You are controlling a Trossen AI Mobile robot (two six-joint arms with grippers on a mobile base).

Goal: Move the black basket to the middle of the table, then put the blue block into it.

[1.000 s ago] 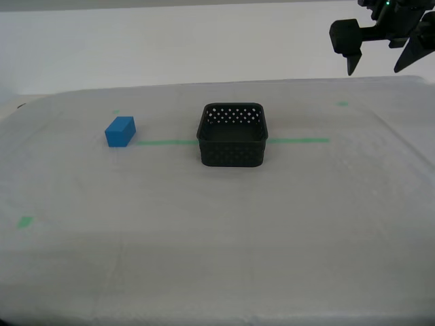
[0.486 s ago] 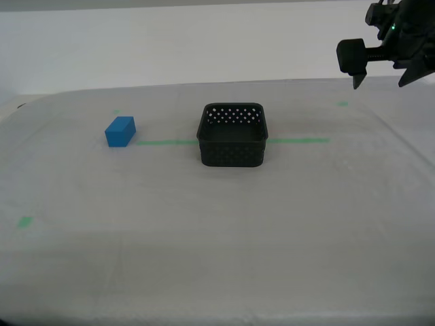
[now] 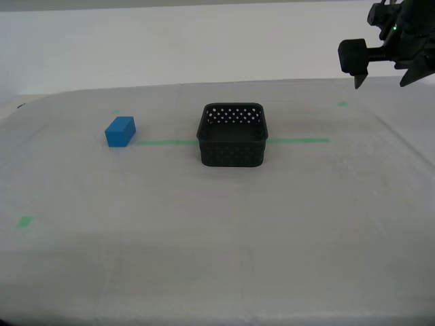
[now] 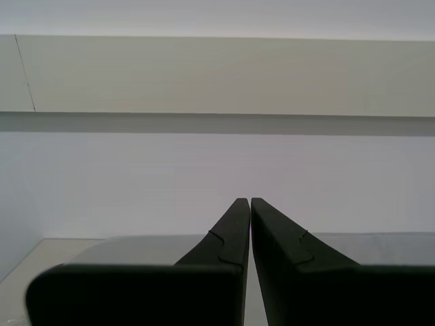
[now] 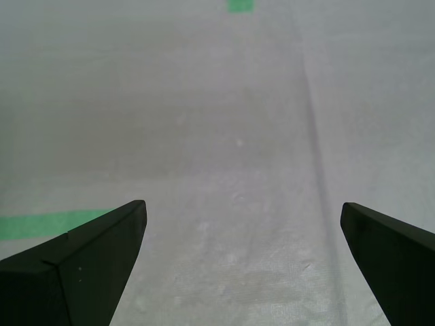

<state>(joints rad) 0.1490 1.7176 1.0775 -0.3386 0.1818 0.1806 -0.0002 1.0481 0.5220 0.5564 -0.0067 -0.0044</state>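
Two task items visible in the exterior view. Black basket (image 3: 231, 155) at frame centre, sitting on the table (image 3: 217, 238) across the green tape line (image 3: 299, 140), upright, nothing inside. Blue block (image 3: 120, 131) at centre-left, just off the tape's left end, well apart from the basket. One gripper at upper right, raised high over the table's far right edge near a small green mark (image 3: 342, 103), jaws spread wide, holding nothing; judged to be my first gripper (image 3: 379, 85), matching the spread jaws and green marks of its own camera. No other arm in this frame.

Second wrist view: my second gripper (image 4: 245, 200) closed, fingertips pressed together with nothing between them, aimed at a blank pale wall (image 4: 217, 170). No basket, no block, no tabletop within reach.

First wrist view: my first gripper (image 5: 242, 205) wide open and empty, looking down on bare table. Strip of green tape (image 5: 41, 224) beside one finger, green mark (image 5: 239, 5) further off. Neither basket nor block in sight.

Judgement: basket looks placed in the middle, block pickup not yet begun.

Risks from here:
- Long reach across the table to the block; a low sweep could clip the basket rim and shove it off centre.
- Small block, so an off-centre close could tip or squirt it away.
- Releasing from too high could bounce the block off the rim and out.
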